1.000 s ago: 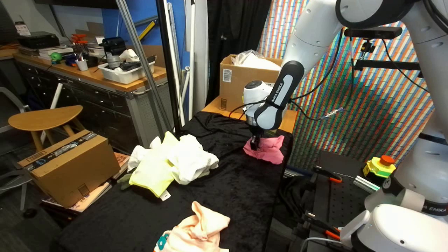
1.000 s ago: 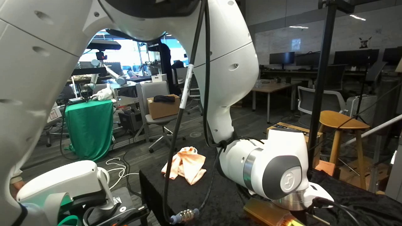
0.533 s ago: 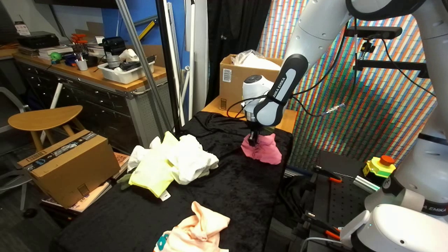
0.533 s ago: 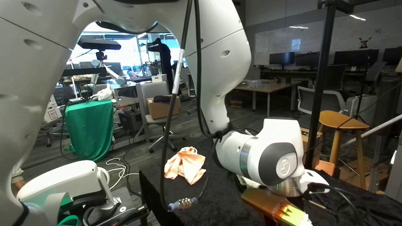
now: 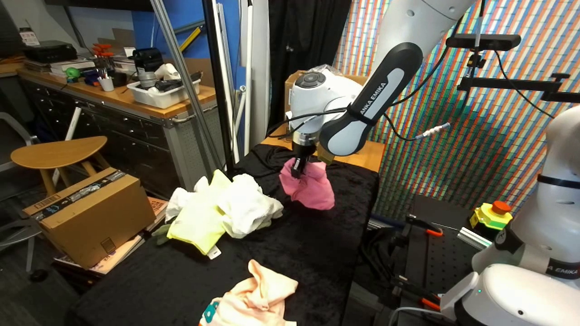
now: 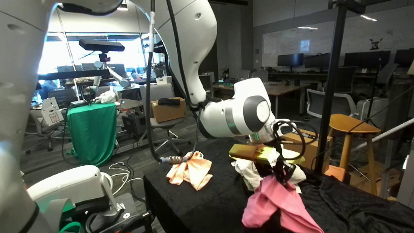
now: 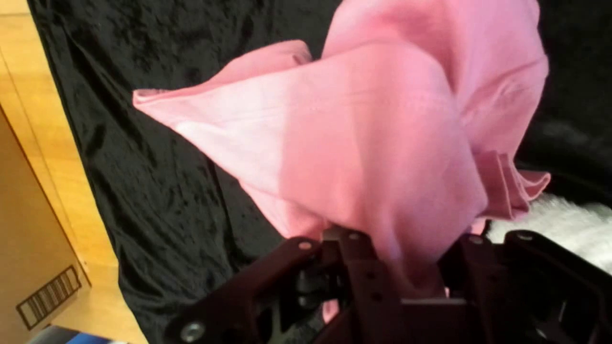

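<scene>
1. the gripper [image 7: 410, 260] is pointing down above the black velvet cover [image 5: 294, 258] of the table [image 5: 371, 157], and its fingers [image 7: 358, 267] are clamping a gathered fold of the pink cloth [image 7: 382, 129] between them.
2. the pink cloth is hanging from the fingers, bunching narrowly at the grip and spreading wider below it, as both exterior views are showing.
3. in the wrist view, most of the pink cloth is filling the space just beyond the fingers, with a folded point sticking out toward the left and a pleated, hemmed edge curling at the right.
4. whether the lowest edge of the pink cloth is touching the cover, the views are not making clear.
5. in an exterior view, a white cloth [image 5: 253, 206] and a pale yellow cloth [image 5: 197, 226] are lying heaped together on the cover, near the pink cloth but apart from it.
6. a peach cloth [image 5: 263, 296] is lying crumpled by itself on the cover, well apart from the gripper, in both exterior views.
7. a cardboard box [image 7: 28, 224] is standing on the table's bare wood beyond the cover.
</scene>
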